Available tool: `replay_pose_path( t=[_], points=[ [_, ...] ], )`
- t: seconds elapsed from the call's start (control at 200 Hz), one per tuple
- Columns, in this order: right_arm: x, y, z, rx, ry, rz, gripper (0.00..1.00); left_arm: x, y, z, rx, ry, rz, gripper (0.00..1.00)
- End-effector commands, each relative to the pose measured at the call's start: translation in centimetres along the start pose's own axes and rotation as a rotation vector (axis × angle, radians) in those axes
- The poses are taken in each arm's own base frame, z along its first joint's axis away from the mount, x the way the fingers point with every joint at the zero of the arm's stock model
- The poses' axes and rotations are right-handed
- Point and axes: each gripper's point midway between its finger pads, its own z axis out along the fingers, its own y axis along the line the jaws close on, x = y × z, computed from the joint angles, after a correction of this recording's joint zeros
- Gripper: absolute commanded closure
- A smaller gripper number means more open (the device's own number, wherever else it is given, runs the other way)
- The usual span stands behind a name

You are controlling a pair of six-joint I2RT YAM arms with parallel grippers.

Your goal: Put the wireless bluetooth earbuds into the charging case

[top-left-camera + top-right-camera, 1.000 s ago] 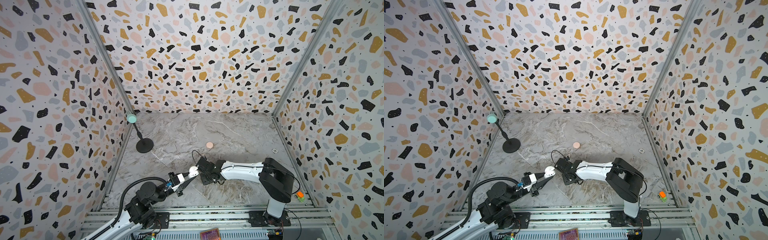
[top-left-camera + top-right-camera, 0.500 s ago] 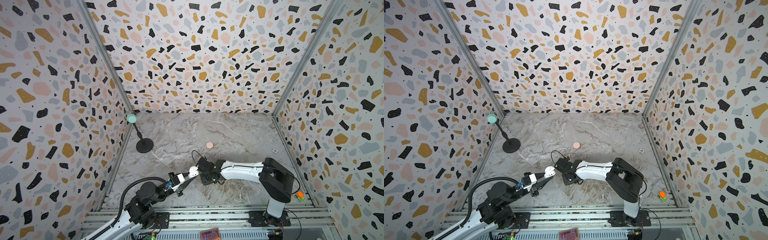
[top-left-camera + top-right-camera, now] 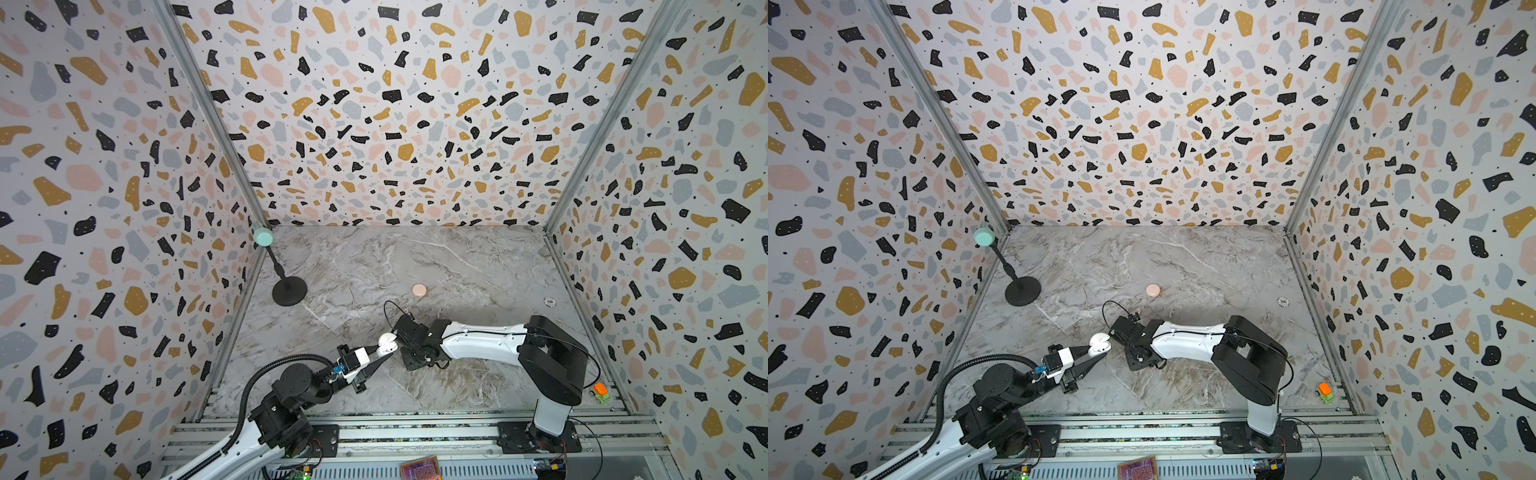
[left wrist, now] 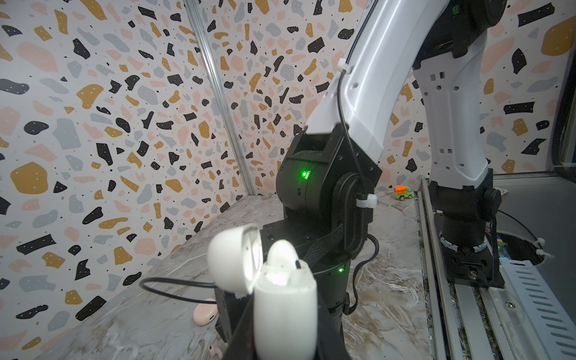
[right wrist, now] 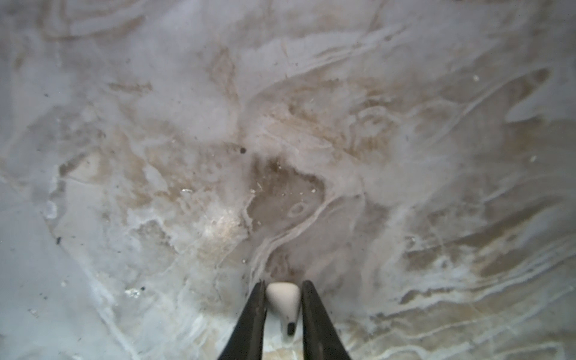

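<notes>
My left gripper [image 3: 384,353] is shut on a white charging case [image 3: 387,343], held well above the marble table with its lid [image 4: 234,258] swung open. One white earbud [image 4: 282,254] sits in the case [image 4: 285,324]. My right gripper [image 5: 283,285] hangs close over the table, just right of the case, and is shut on a second white earbud [image 5: 283,300]. In both top views its fingertips are hidden under its black wrist [image 3: 415,343]. A closed pale pink case [image 3: 419,290] lies farther back on the table. A pink earbud [image 4: 215,350] lies loose near it.
A black stand with a teal head [image 3: 289,291] is at the back left. A small white disc [image 3: 550,302] lies near the right wall. An orange and green toy truck [image 3: 599,392] sits at the front right corner. The metal rail [image 3: 415,432] runs along the front edge.
</notes>
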Motion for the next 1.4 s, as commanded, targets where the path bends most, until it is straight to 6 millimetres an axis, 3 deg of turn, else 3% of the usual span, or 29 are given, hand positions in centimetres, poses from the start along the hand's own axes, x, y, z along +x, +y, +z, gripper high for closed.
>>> replay_pose_path(
  t=[0.0, 0.916, 1.396],
  points=[
    [1.2, -0.8, -0.1, 0.038, 0.046, -0.001, 0.79, -1.1, 0.1, -0.1, -0.006, -0.04, 0.017, 1.0],
    [-1.0, -0.6, -3.2, -0.021, -0.098, 0.019, 0.84, -1.0, 0.1, -0.1, -0.007, -0.035, 0.017, 1.0],
    [-2.8, -0.6, -7.3, -0.088, -0.238, 0.023, 0.85, -1.8, 1.0, -0.5, -0.059, -0.066, 0.0, 1.0]
  ],
)
